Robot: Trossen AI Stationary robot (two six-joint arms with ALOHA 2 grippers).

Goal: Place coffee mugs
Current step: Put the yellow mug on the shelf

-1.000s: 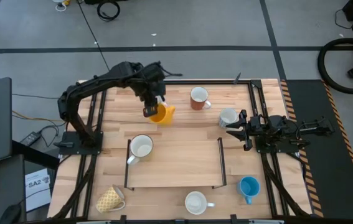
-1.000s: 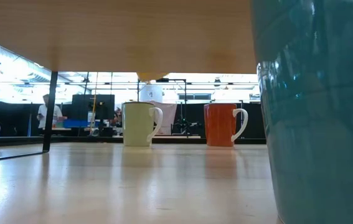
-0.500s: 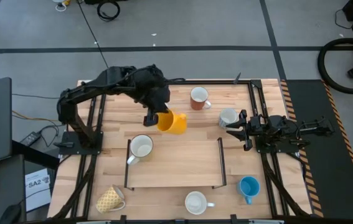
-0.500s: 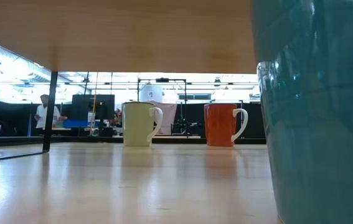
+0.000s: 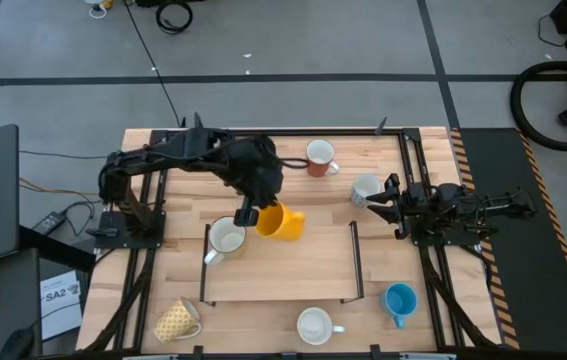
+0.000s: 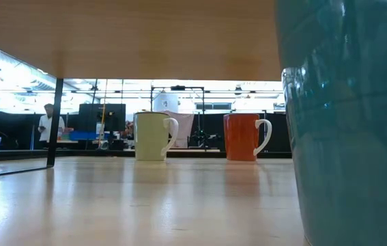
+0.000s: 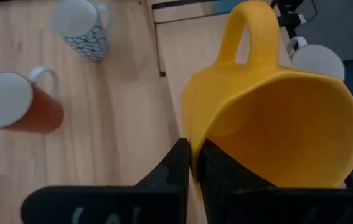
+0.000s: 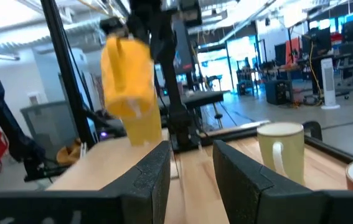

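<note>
The coffee mugs are spread over your slatted wooden table (image 5: 293,255), and the one in play is the glossy yellow-orange ceramic mug (image 5: 281,222), held clear of the wood just above the far rail of the thin black wire frame (image 5: 355,262) at the table's middle. Your left gripper (image 5: 250,213) is clenched on its rim — one finger inside the wall, one outside, as the left wrist view shows (image 7: 188,163) — so the mug hangs tilted with its mouth turned sideways; you will have to level it before setting it down, or so I judge. The right gripper (image 5: 374,203) waits at the table's right side with its fingers spread and nothing between them. Mind what stands close: the cream mug (image 5: 227,237) sits just beside the carried one on the frame's left rail, the likeliest thing to clip on the way down. The reddish-brown mug with a white inside (image 5: 319,158) and the pale patterned mug (image 5: 365,187) stand farther back, well apart from your path. Along the near edge are the blue mug (image 5: 399,300), a white mug (image 5: 315,325) and the yellow patterned mug (image 5: 177,320) — none of them in the way.
</note>
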